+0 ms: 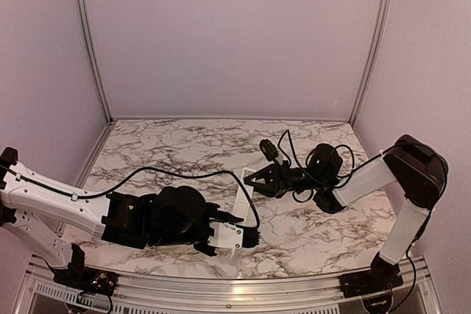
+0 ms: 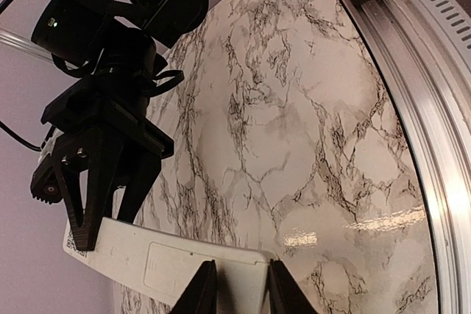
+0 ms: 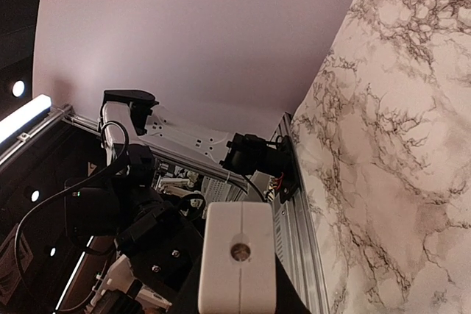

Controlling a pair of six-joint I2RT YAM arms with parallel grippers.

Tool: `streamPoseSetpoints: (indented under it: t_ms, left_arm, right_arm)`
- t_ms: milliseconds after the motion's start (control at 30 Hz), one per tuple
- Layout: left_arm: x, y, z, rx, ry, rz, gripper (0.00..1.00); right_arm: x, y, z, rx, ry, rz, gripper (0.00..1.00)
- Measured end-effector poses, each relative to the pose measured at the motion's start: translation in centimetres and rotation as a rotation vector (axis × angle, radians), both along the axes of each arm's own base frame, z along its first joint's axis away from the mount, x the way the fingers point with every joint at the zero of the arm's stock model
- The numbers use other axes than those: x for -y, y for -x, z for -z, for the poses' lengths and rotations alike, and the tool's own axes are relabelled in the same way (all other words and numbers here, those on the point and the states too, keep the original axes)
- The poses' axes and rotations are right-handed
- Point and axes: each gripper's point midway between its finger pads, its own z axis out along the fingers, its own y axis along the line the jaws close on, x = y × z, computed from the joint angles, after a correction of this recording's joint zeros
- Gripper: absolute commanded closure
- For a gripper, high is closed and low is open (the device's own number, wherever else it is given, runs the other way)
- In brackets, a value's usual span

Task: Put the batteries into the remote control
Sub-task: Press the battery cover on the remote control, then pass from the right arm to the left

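The white remote control [image 1: 239, 207] is held off the table between my two grippers. My left gripper [image 1: 246, 234] is part open around its near end. In the left wrist view the remote's back [image 2: 162, 262] faces the camera with its battery cover closed, and the left gripper [image 2: 241, 264] has a finger on either side. My right gripper [image 1: 252, 179] is shut on the far end; it shows in the left wrist view [image 2: 101, 229]. In the right wrist view the remote's end face [image 3: 239, 251] with a small round window sits in the right gripper [image 3: 237, 288]. No batteries are in view.
The marble table [image 1: 199, 145] lies under both arms, with pale walls behind. An aluminium rail [image 2: 412, 71] runs along the near edge. Black cables [image 1: 184, 174] loop from both wrists over the table's middle.
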Motion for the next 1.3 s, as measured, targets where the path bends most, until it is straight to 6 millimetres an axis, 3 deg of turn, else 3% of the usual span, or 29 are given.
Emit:
streamPoseSetpoints:
  t_ms: [267, 500, 667, 733, 767, 867, 1033, 1133, 1300]
  left_arm:
    - [-0.6, -0.5, 0.0, -0.032, 0.033, -0.036, 0.62]
    - [-1.6, -0.7, -0.8, -0.028, 0.054, -0.046, 0.57]
    - [-2.2, -0.7, -1.8, -0.043, 0.095, -0.06, 0.34]
    - [-2.7, -0.8, -2.7, -0.057, 0.139, -0.081, 0.09]
    - [-3.2, -1.0, -3.5, -0.068, 0.179, -0.108, 0.02]
    - [-4.6, -1.9, -6.2, -0.102, 0.311, -0.18, 0.01]
    - [-7.1, -4.3, -10.7, -0.25, 0.558, -0.312, 0.01]
    - [-7.6, -5.7, -11.0, -0.344, 0.629, -0.371, 0.02]
    - [-6.9, -7.3, -10.8, -0.477, 0.698, -0.467, 0.14]
  right_arm:
    - [-0.2, 0.0, 0.2, 0.005, 0.013, 0.007, 1.0]
    - [-0.3, 0.0, -0.8, 0.045, 0.016, -0.005, 1.0]
    - [-0.2, 0.2, -0.6, 0.053, 0.024, -0.021, 1.0]
    - [-0.1, 0.1, -0.5, 0.058, 0.026, -0.022, 1.0]
    - [0.0, 0.1, -0.6, 0.062, 0.028, -0.024, 1.0]
    - [0.4, 0.1, -1.2, 0.099, 0.029, -0.021, 1.0]
    - [0.3, -0.2, -4.7, 0.257, 0.01, -0.006, 1.0]
    - [0.4, -0.7, -6.6, 0.349, 0.014, 0.03, 1.0]
    - [0.1, -2.9, -7.7, 0.416, 0.091, 0.135, 1.0]
